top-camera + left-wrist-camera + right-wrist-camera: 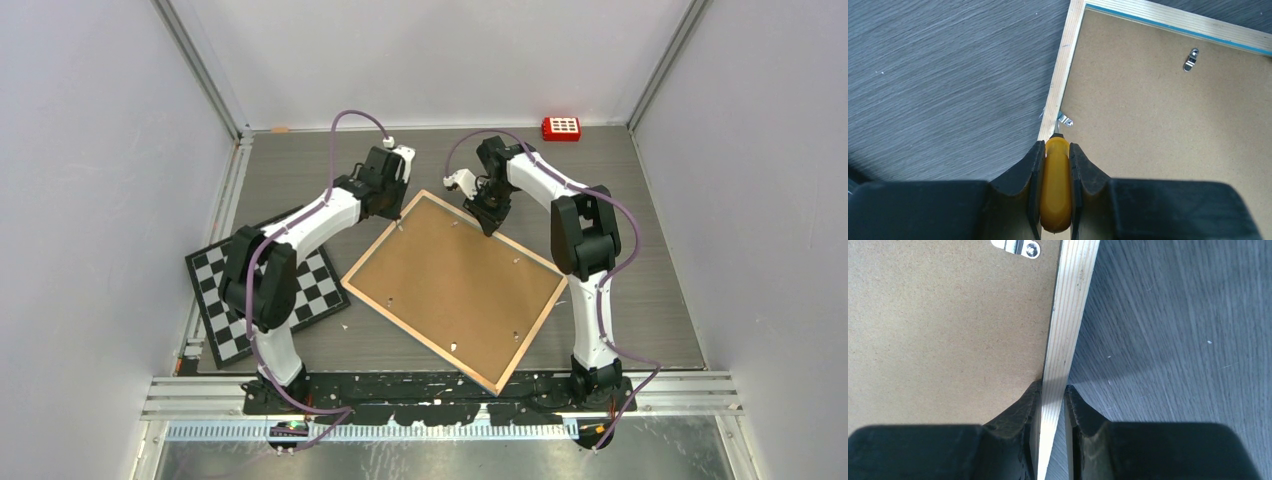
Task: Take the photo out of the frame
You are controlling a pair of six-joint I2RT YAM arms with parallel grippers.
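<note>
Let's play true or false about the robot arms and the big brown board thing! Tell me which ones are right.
1. The frame lies with its brown back facing up. True.
2. The left gripper is empty. False: it is shut on a yellow tool, whose tip is by a small clip.
3. The right gripper pinches the frame's light wood edge. True.
4. The chequered board lies on top of the frame. False: it lies beside the frame, on the left arm's side.
5. The red block sits at the table's far edge, apart from the frame. True.

The frame lies flat, back up, turned diagonally; brown fibreboard, light wood edge.
</note>
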